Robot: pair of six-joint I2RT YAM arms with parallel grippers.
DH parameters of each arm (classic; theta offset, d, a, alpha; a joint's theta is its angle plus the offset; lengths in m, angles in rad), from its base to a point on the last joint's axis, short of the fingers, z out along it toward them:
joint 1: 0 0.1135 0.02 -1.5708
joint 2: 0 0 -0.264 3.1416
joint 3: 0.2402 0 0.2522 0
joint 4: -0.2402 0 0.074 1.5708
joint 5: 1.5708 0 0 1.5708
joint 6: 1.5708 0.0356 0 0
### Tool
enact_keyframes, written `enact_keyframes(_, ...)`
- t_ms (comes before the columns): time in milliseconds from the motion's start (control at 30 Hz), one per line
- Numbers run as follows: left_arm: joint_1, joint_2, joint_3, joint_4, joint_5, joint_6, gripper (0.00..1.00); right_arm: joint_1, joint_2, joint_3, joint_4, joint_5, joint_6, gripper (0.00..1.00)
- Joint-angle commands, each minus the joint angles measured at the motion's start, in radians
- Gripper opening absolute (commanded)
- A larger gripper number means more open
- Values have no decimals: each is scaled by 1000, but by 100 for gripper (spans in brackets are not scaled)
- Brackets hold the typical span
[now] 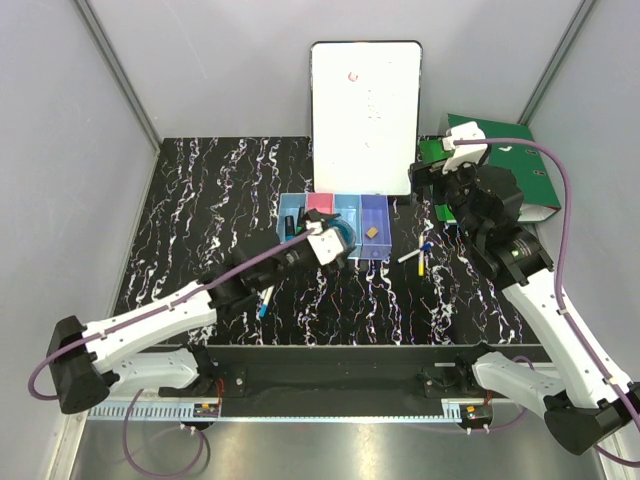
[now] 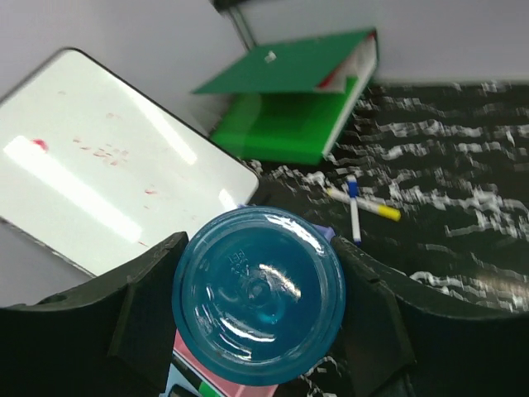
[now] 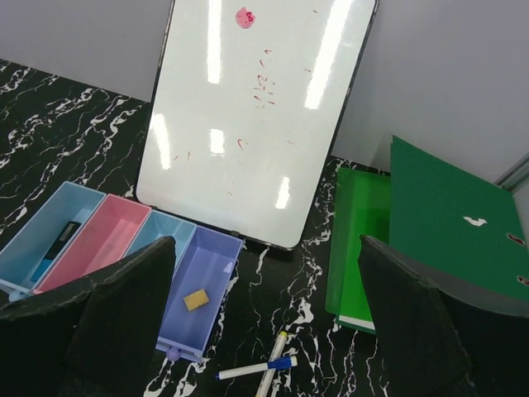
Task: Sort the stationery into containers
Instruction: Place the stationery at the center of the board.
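My left gripper (image 2: 259, 277) is shut on the round blue bottle (image 2: 258, 314), its fingers pressed on both sides. In the top view the bottle (image 1: 341, 239) hangs over the near ends of the middle containers (image 1: 335, 213). A tan block (image 3: 196, 299) lies in the purple bin (image 3: 216, 266). A green-black marker (image 3: 58, 241) lies in the far left light blue bin. Two crossed white pens, one blue-capped (image 3: 252, 369) and one yellow-ended (image 3: 278, 357), lie on the table right of the bins. My right gripper (image 3: 266, 241) hangs open above them, holding nothing.
A white board (image 1: 365, 115) leans on the back wall behind the bins. A green binder (image 1: 520, 165) lies open at the back right, under my right arm. Another white pen with a blue end (image 1: 266, 299) lies beside my left arm.
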Motion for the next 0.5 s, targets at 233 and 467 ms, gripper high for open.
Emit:
enact_keyframes(233,44,148,40,-224,373,156,0,3,-36,1,76,48,-57,100)
enact_keyframes(467,83,254,82,-333,371,143,0,5,-38,1,85,35,-66,100)
